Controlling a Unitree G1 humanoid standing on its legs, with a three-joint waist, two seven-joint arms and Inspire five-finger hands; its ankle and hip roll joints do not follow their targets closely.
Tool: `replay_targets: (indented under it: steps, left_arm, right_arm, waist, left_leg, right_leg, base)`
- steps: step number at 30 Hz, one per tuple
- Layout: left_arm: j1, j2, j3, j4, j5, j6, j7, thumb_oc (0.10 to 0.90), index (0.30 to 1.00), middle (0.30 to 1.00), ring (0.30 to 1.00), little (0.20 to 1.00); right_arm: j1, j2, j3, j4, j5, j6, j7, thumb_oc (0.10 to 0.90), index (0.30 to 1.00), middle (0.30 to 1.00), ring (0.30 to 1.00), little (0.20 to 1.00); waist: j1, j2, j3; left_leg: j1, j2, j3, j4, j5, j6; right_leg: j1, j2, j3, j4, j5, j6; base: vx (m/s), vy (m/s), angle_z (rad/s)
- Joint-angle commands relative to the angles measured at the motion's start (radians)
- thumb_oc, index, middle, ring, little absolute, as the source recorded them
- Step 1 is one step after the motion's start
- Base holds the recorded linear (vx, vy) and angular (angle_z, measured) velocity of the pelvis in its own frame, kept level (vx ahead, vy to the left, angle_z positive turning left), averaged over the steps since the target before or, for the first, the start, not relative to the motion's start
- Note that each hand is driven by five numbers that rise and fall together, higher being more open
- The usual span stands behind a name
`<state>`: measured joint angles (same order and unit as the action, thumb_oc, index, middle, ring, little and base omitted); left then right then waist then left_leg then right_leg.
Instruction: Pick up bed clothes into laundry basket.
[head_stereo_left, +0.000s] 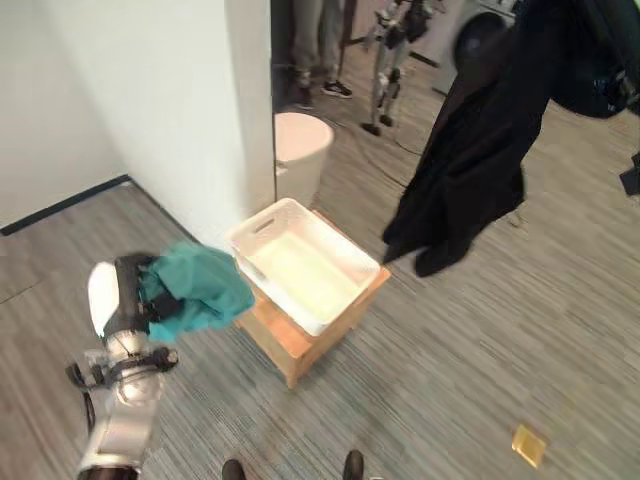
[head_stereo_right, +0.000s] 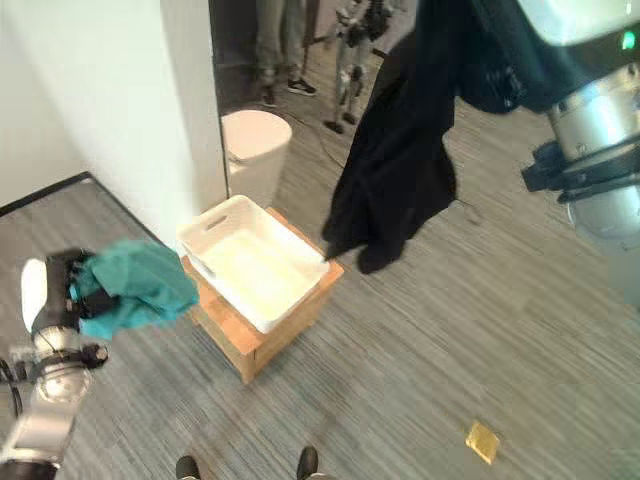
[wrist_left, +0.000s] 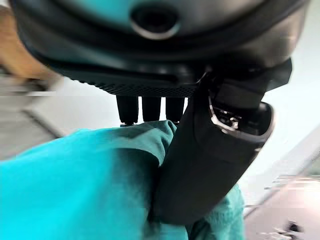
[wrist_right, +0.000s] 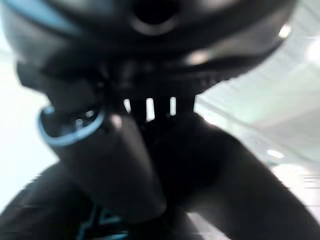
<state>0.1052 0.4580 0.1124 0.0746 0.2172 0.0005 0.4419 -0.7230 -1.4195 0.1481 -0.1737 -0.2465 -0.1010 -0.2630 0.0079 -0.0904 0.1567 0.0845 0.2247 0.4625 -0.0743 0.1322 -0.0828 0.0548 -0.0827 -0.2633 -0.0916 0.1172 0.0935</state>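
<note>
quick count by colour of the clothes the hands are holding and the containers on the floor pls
teal garment, in the left hand: 1
black garment, in the right hand: 1
white basket, on a wooden stand: 1
white bin: 1
Total: 4

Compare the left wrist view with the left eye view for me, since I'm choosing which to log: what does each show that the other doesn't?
Left wrist view alone: the left hand's thumb and fingers clamped on the teal cloth. Left eye view alone: the white plastic laundry basket on its wooden stool, the black garment hanging high, and a round white bin. Both show the teal cloth held in the left hand.
</note>
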Motion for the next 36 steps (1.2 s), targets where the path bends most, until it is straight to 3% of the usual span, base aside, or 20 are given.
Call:
replay_targets:
  steps: [1, 4, 10, 20, 27, 30, 35, 36]
  left_arm:
    - [-0.063, 0.112, 0.026, -0.082, -0.002, -0.118, 0.011, 0.400, 0.300, 0.300, 0.300, 0.300]
    - [-0.009, 0.086, 0.028, -0.034, -0.027, -0.113, -0.019, 0.400, 0.300, 0.300, 0.300, 0.300]
    - [0.021, 0.058, -0.005, 0.041, -0.049, -0.105, -0.043, 0.400, 0.300, 0.300, 0.300, 0.300]
    - [0.067, 0.012, -0.070, 0.148, -0.077, -0.087, -0.088, 0.400, 0.300, 0.300, 0.300, 0.300]
    - [0.076, 0.009, -0.089, 0.157, -0.074, -0.088, -0.097, 0.400, 0.300, 0.300, 0.300, 0.300]
    - [0.067, 0.024, -0.106, 0.184, -0.075, -0.091, -0.091, 0.400, 0.300, 0.300, 0.300, 0.300]
    - [0.073, 0.042, -0.103, 0.198, -0.083, -0.096, -0.091, 0.400, 0.300, 0.300, 0.300, 0.300]
    - [0.072, 0.042, -0.102, 0.197, -0.083, -0.097, -0.092, 0.400, 0.300, 0.300, 0.300, 0.300]
  right_arm:
    - [-0.208, 0.008, 0.032, 0.095, 0.058, 0.036, -0.061, 0.400, 0.300, 0.300, 0.300, 0.300]
    - [-0.270, 0.023, 0.118, 0.167, 0.107, 0.043, -0.031, 0.400, 0.300, 0.300, 0.300, 0.300]
    - [-0.270, 0.051, 0.159, 0.257, 0.150, 0.049, -0.007, 0.400, 0.300, 0.300, 0.300, 0.300]
    - [-0.099, 0.157, 0.101, 0.367, 0.127, 0.073, 0.026, 0.400, 0.300, 0.300, 0.300, 0.300]
    - [-0.076, 0.242, 0.114, 0.418, 0.128, 0.070, 0.033, 0.400, 0.300, 0.300, 0.300, 0.300]
    - [-0.116, 0.298, 0.164, 0.562, 0.110, 0.081, 0.024, 0.400, 0.300, 0.300, 0.300, 0.300]
    - [-0.209, 0.285, 0.190, 0.721, 0.133, 0.095, -0.011, 0.400, 0.300, 0.300, 0.300, 0.300]
    - [-0.213, 0.284, 0.192, 0.724, 0.133, 0.094, -0.012, 0.400, 0.300, 0.300, 0.300, 0.300]
  waist:
    - [0.019, -0.074, -0.121]
    - [0.040, -0.068, -0.128]
    - [0.060, -0.071, -0.127]
    - [0.096, -0.066, -0.116]
    - [0.121, -0.069, -0.105]
    - [0.160, -0.088, -0.092]
    - [0.189, -0.111, -0.067]
    - [0.190, -0.108, -0.063]
  left_leg:
    - [-0.012, -0.044, -0.008, 0.001, -0.105, 0.005]
    - [-0.013, -0.040, -0.038, -0.001, -0.098, -0.004]
    - [-0.015, -0.035, -0.075, -0.002, -0.091, -0.010]
    - [-0.023, -0.037, -0.121, -0.003, -0.086, -0.010]
    - [-0.035, -0.037, -0.135, -0.005, -0.081, -0.012]
    - [-0.056, -0.033, -0.149, -0.008, -0.075, -0.016]
    - [-0.086, -0.027, -0.187, -0.009, -0.083, -0.034]
    - [-0.095, -0.028, -0.172, -0.012, -0.060, -0.026]
  right_leg:
    - [0.062, -0.164, -0.088, 0.057, -0.106, 0.104]
    - [0.091, -0.152, -0.110, 0.048, -0.119, 0.094]
    - [0.110, -0.140, -0.129, 0.057, -0.140, 0.081]
    - [0.123, -0.131, -0.153, 0.069, -0.161, 0.069]
    - [0.122, -0.128, -0.164, 0.060, -0.157, 0.070]
    - [0.118, -0.121, -0.179, 0.049, -0.153, 0.071]
    - [0.120, -0.107, -0.181, 0.030, -0.167, 0.076]
    - [0.110, -0.109, -0.200, 0.034, -0.151, 0.071]
  base:
    - [0.05, -0.055, 0.11]
    - [0.05, -0.046, 0.22]
    - [0.03, -0.034, 0.25]
    - [0.03, -0.011, 0.14]
    - [0.01, 0.003, 0.05]
    - [0.03, -0.013, 0.10]
    - [0.02, -0.017, 0.11]
    - [0.07, -0.024, 0.09]
